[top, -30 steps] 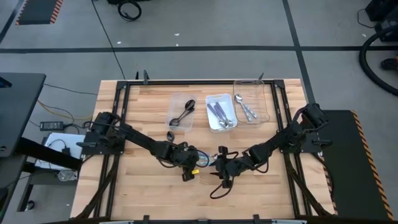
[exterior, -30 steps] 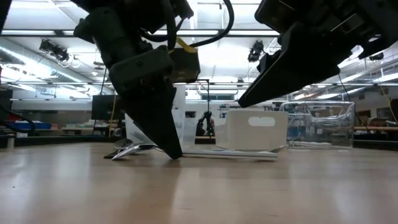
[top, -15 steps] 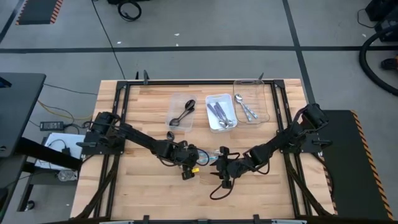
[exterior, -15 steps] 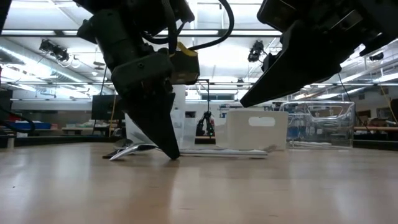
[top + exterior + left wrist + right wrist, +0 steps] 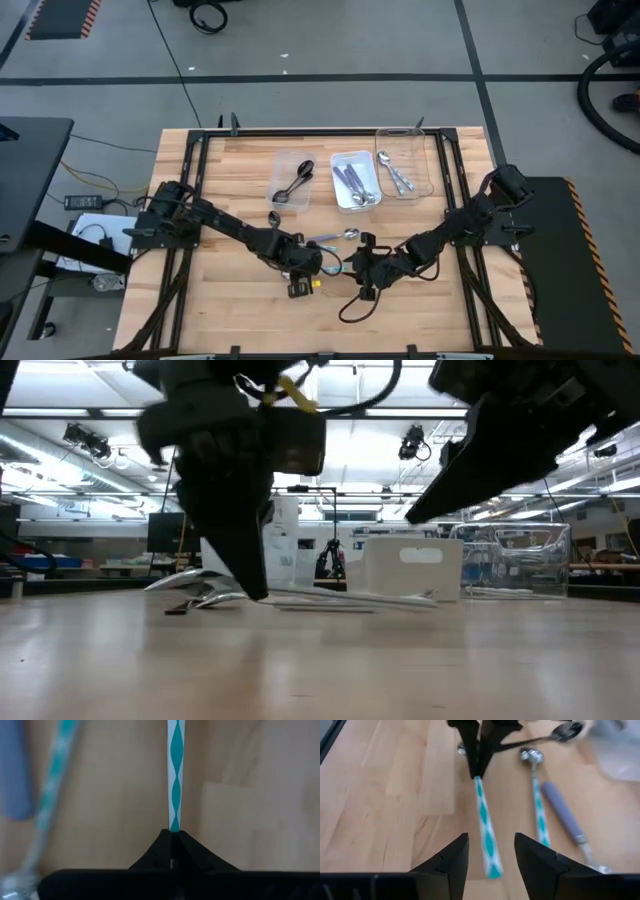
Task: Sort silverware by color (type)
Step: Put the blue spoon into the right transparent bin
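High view: sorting partly done.
You see three trays (image 5: 405, 186) filled; left gripper (image 5: 476, 770) clamps a teal-patterned spoon (image 5: 485, 830), right gripper (image 5: 490, 855) open, three other spoons (image 5: 555, 815) remaining.

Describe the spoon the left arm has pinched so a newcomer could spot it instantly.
Start at the wooden table, at its middle, where the two arms' tips nearly meet. The left gripper is shut near the neck of the teal-and-white spoon, which runs toward the open right gripper. Unlike the second teal spoon and the purple-handled spoon beside it, it is the one pinched.
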Controlling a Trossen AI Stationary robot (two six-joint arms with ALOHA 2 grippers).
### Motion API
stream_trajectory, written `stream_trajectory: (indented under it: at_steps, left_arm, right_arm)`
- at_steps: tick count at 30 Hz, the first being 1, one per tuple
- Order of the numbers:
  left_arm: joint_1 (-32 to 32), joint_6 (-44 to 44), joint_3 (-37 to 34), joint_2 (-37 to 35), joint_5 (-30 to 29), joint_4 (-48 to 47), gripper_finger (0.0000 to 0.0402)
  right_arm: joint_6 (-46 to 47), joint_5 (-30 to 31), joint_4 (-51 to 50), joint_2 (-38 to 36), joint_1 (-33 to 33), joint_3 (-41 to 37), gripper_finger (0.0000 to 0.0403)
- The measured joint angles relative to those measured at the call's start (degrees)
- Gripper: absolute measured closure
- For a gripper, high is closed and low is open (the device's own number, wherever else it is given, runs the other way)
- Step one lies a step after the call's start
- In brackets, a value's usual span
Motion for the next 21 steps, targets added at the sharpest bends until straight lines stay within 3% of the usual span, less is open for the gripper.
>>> stream_trajectory:
  at_steps: [6,14,21]
  left_arm:
    - [0.2,3.9,4.4,0.0,-5.3,-6.4,0.0382]
    - [-1.9,14.7,7.9,-0.2,-22.2,-10.0,0.0382]
    - [-3.0,24.5,8.1,-0.2,-29.2,-10.1,0.0382]
  right_arm:
    - [0.5,7.6,-3.5,-2.8,2.2,0.0,0.0235]
    - [3.8,5.9,-5.6,-3.7,2.3,0.0,0.0235]
    - [4.9,5.3,-6.7,-7.0,0.6,0.0,0.0232]
